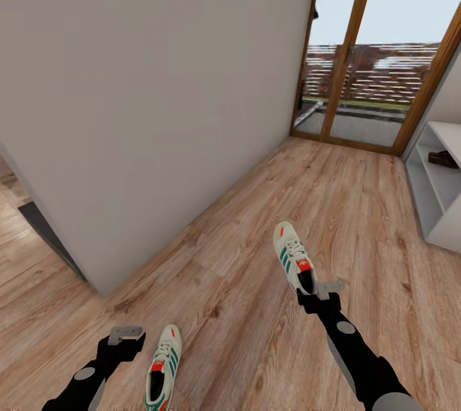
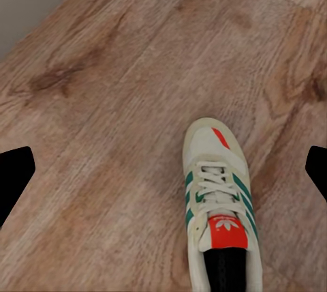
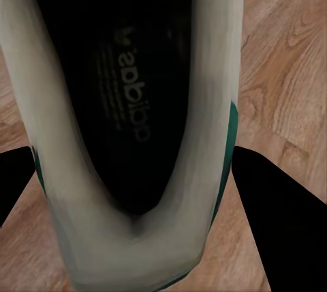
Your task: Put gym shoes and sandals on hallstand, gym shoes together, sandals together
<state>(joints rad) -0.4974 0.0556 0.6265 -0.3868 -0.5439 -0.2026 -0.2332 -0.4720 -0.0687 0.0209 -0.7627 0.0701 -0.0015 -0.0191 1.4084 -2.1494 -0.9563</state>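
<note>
The nearer gym shoe lay on the wood-plank corridor floor (image 1: 243,283), well short of the hallstand (image 1: 442,193), where one dark sandal (image 1: 443,159) sat on a shelf. My right pincer (image 1: 315,290) held up the farther shoe, closed on its padded heel. My left pincer (image 1: 121,337) hovered spread beside the nearer shoe (image 1: 163,369).

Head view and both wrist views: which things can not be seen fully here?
- Head view: hallstand cut by the edge; dark item on its shelf too small to identify.
- Near gym shoe cut at its heel.
- Right wrist view: far gym shoe too close.
</note>
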